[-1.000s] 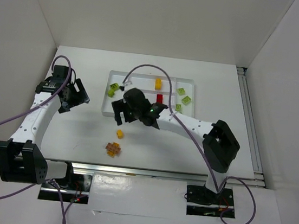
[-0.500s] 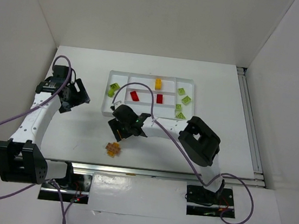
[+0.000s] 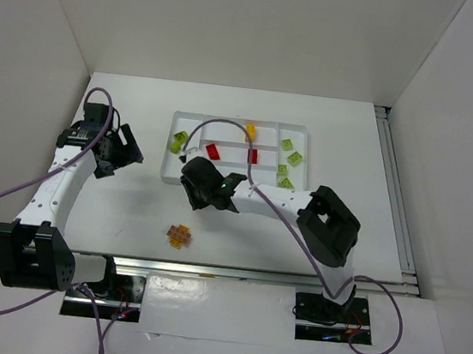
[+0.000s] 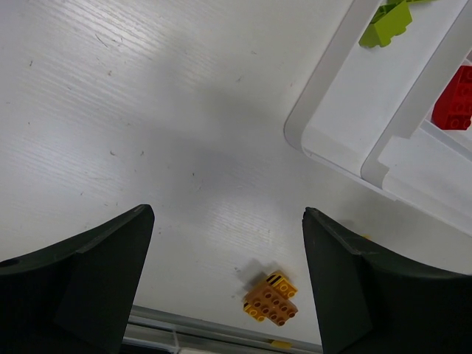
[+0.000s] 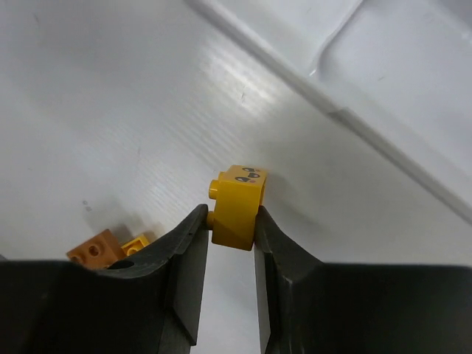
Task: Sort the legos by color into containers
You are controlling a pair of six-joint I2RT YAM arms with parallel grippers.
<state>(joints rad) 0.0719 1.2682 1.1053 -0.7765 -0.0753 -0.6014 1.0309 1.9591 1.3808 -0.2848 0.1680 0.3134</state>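
Note:
My right gripper [image 5: 233, 223] is shut on a small yellow lego [image 5: 237, 206], held just above the table in front of the white tray [image 5: 383, 81]. From above, the right gripper [image 3: 196, 193] hovers at the tray's [image 3: 170, 177] near left corner and hides that lego. An orange-and-yellow lego cluster [image 3: 178, 235] lies on the table nearer the bases. In the tray's containers are a yellow lego [image 3: 250, 130], two red legos [image 3: 213, 151], a green lego [image 3: 179, 141] and several pale green ones [image 3: 295, 158]. My left gripper [image 3: 117, 150] stands open and empty, left of the tray.
The left wrist view shows the orange-and-yellow cluster [image 4: 271, 299] between its spread fingers [image 4: 96, 273], near the table's front edge. The tray's corner [image 4: 324, 144] with a green lego [image 4: 387, 22] and a red one [image 4: 457, 103] is at upper right. White walls enclose the table.
My right gripper came down over the small yellow lego on the table, shut on it, and has carried it back toward the tray. The left arm has stayed put.

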